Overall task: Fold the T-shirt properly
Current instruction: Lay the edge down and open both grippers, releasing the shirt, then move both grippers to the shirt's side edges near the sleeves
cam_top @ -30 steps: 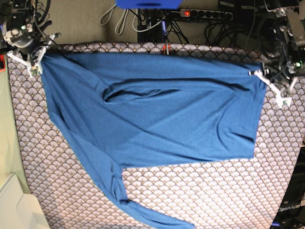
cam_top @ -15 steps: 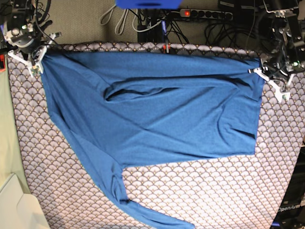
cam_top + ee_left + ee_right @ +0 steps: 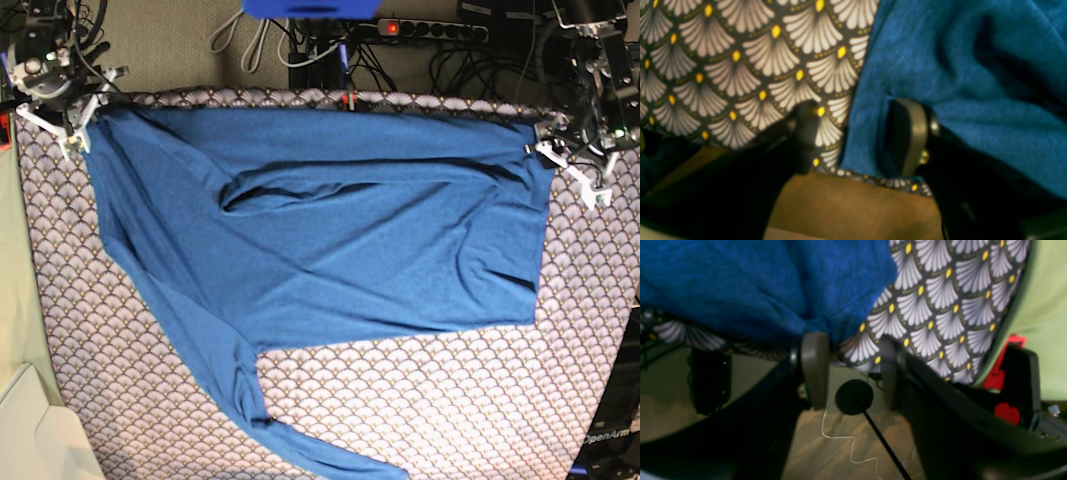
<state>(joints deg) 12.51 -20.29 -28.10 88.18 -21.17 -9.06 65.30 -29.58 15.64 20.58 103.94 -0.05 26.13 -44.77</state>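
T-shirt lies spread on the scallop-patterned cloth that covers the desk, body toward the far edge, one long sleeve trailing to the near edge. A fold ridge crosses the chest; the rest lies mostly flat.

My left gripper sits at the shirt's far corner on the base view's right. Jaws apart: one finger on bare cloth, the other against the blue hem, with fabric lying between them but not pinched.

My right gripper sits at the opposite far corner. Jaws apart here too. A bunched point of blue knit hangs just above the gap, touching one finger; nothing is clamped.

Handling, as I judge it: soft, light knit, limp, no stiffness to hold a crease. It will drape and stretch when lifted and drag on the patterned cloth. Best holds look like the hem corners and shoulder seams, taken as a pair so the fabric stays taut between my arms. The loose sleeve needs gathering before any body fold.

Writing: none legible on the shirt. Faint lettering on equipment at the base view's lower right, too small to read.
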